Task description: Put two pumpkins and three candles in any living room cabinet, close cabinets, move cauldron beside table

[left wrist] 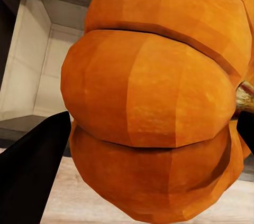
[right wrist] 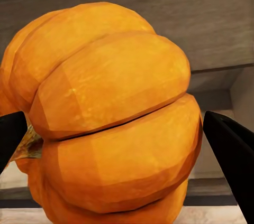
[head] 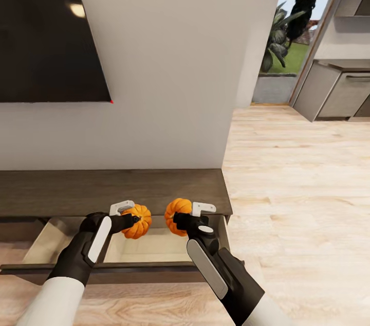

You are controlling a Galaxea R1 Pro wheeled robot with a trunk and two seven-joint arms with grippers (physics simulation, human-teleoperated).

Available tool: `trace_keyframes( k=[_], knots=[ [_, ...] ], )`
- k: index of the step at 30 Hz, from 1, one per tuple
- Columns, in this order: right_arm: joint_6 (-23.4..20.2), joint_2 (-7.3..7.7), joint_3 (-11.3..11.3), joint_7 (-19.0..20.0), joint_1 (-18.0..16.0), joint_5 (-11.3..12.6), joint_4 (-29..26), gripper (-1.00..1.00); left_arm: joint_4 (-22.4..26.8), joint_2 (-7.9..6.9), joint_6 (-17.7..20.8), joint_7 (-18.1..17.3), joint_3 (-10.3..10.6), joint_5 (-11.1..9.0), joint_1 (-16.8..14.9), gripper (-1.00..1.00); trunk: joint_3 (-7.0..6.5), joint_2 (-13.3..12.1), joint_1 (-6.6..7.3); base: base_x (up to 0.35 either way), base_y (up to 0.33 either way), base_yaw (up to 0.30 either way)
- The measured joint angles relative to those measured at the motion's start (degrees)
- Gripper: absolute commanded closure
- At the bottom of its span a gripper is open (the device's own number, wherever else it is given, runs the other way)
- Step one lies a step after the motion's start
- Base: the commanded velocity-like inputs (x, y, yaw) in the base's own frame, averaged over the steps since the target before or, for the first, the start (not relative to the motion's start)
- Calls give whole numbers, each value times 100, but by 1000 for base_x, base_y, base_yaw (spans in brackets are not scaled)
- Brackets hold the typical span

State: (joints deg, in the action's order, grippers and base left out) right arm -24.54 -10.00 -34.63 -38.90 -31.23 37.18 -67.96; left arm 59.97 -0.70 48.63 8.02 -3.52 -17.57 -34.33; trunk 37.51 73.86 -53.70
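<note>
Two small orange ribbed pumpkins hang above the dark-brown cabinet's (head: 113, 190) open, pale-lined drawer (head: 149, 246). The left gripper (head: 132, 221) is clamped on the left pumpkin (head: 139, 222); the right gripper (head: 181, 221) is clamped on the right pumpkin (head: 176, 214).

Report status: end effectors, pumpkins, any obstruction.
Left end effector shut on left pumpkin. Right end effector shut on right pumpkin. Both above open drawer; nothing in between.

Both arms have white upper sleeves, black forearm shells with grey oval panels, and pale grey gripper brackets.
</note>
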Motion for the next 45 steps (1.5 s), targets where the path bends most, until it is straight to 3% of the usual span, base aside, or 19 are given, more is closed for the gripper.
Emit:
trace_keyframes(
  k=[45],
  knots=[
    [-42,0,106,-27,-251,115,562,100,3,0,-10,2,0,-2,0,100,808,1805,-989,0,0,0]
  ],
)
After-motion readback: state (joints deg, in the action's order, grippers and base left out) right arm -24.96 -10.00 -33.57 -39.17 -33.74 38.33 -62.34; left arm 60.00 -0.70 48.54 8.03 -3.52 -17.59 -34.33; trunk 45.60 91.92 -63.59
